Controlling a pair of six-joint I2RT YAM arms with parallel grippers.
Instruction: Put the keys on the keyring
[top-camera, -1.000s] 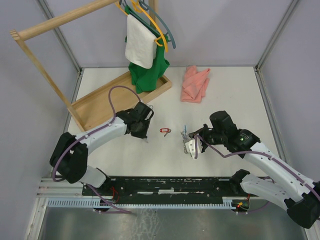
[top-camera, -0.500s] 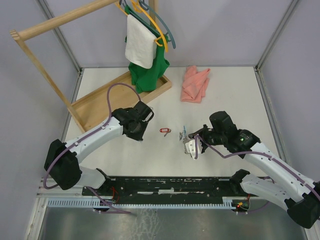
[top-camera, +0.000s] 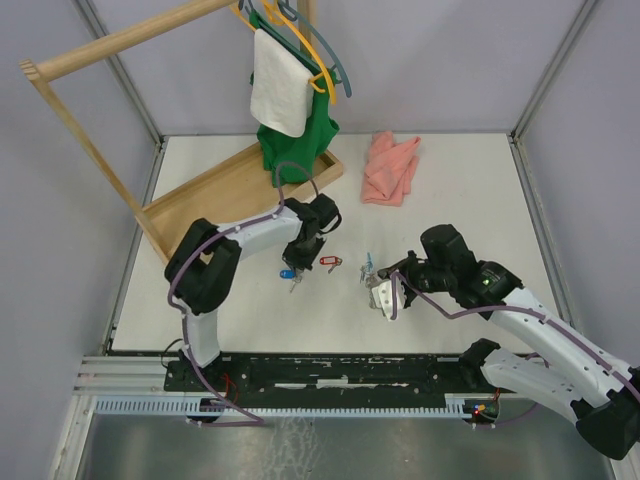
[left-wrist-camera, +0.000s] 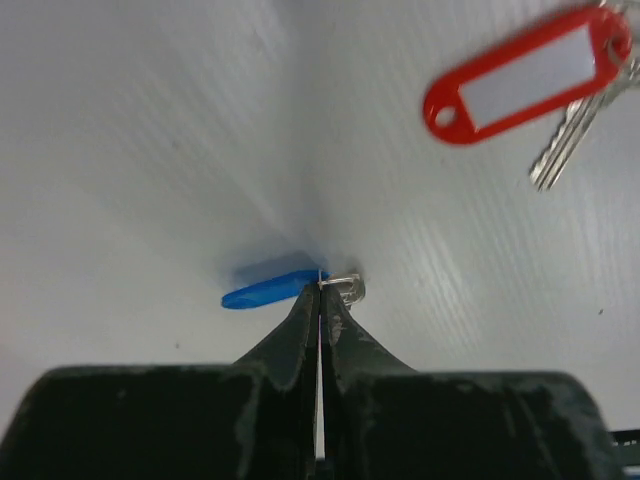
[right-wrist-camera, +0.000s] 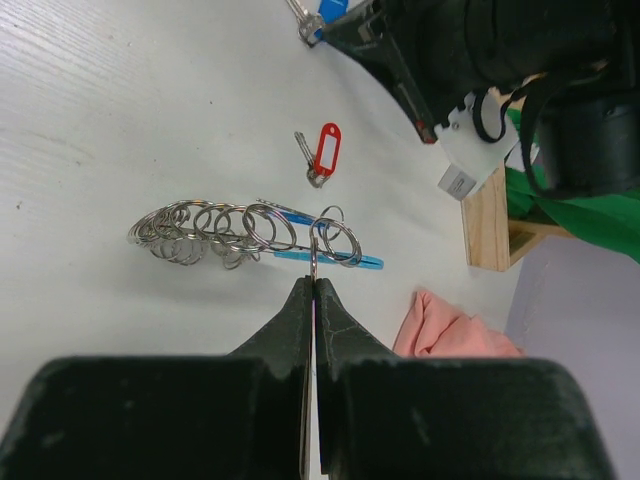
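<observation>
no writing can be read anywhere in these views. the red-tagged key (left-wrist-camera: 525, 72) carries a white paper insert in its tag window, and that insert is blank (no name, no number, no mark). the blue-tagged key (left-wrist-camera: 275, 290) shows its tag's label face in the top view, but too small to be read. in the right wrist view a small grey sticker (right-wrist-camera: 458, 182) sits on a white block of the left arm (right-wrist-camera: 500, 60); it is too small and blurred to tell whether it bears a code or letters.
</observation>
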